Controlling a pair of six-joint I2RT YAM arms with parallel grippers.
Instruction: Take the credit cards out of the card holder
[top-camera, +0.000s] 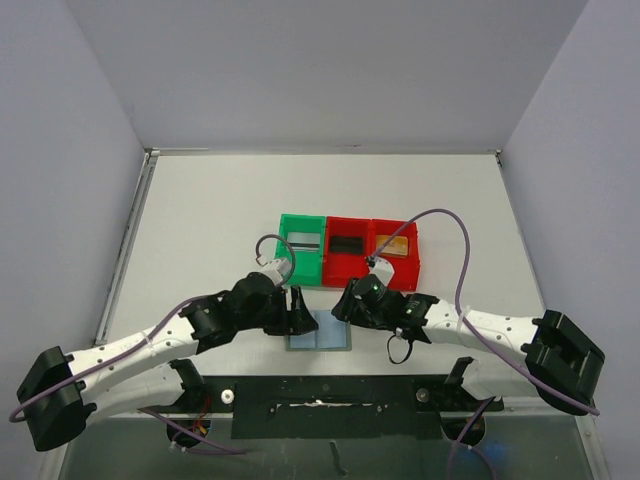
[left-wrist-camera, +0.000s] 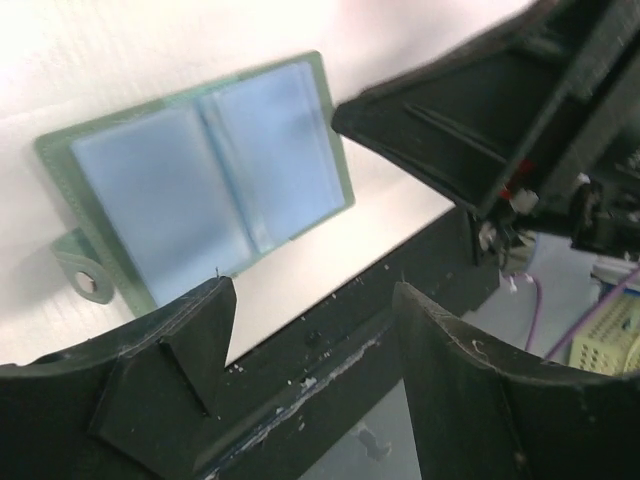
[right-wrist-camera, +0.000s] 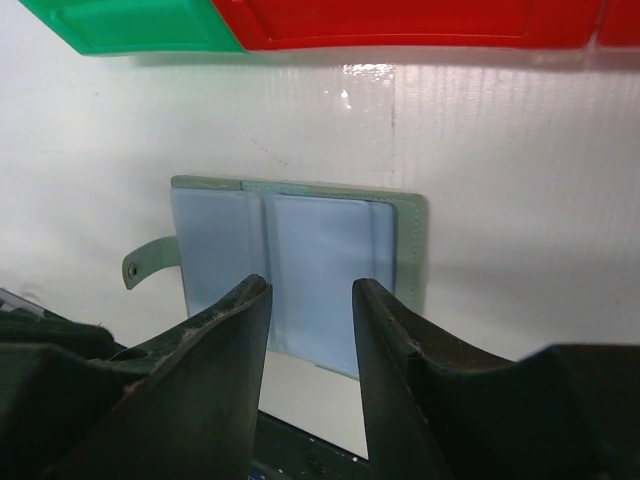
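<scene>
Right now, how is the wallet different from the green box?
The wallet is pale blue with a grey-green edge, while the green box is bright green all over. The wallet lies flat and open like a book, but the green box has raised walls. The wallet lies alone near the front, while the green box stands farther back, right beside a red box. Both rest on the white table.

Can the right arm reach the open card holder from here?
Probably yes: the right gripper hangs right by the card holder, jaws apart, with nothing in between; the left gripper sits at its opposite edge.
</scene>
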